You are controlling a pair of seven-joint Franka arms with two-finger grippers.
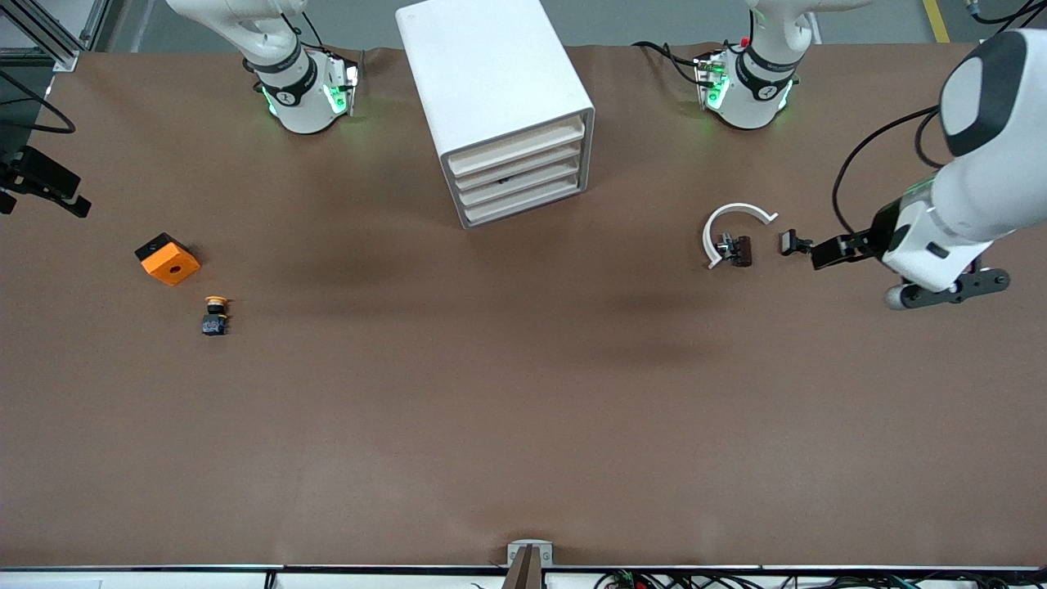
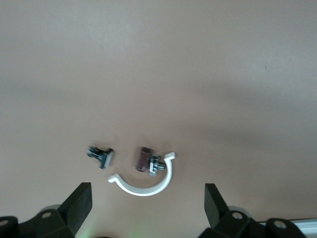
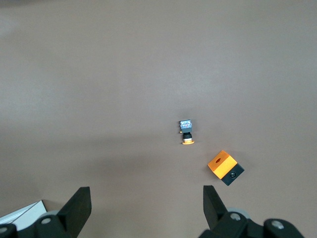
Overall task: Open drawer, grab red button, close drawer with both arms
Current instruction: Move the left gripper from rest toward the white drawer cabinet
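While all four drawers look shut, progress: nothing of the task is done yet.
Cabinet (image 1: 495,106): stands between the arm bases, its drawers (image 1: 517,178) all pushed in.
Red button: on the table beside the white clip.
Left gripper (image 2: 147,210): jaws spread, empty, over the white clip (image 2: 143,182).
Right gripper (image 3: 146,210): jaws spread, empty, over bare table near the yellow-capped button (image 3: 186,132) and orange cube (image 3: 225,167).
Left to do: open, grab, close.
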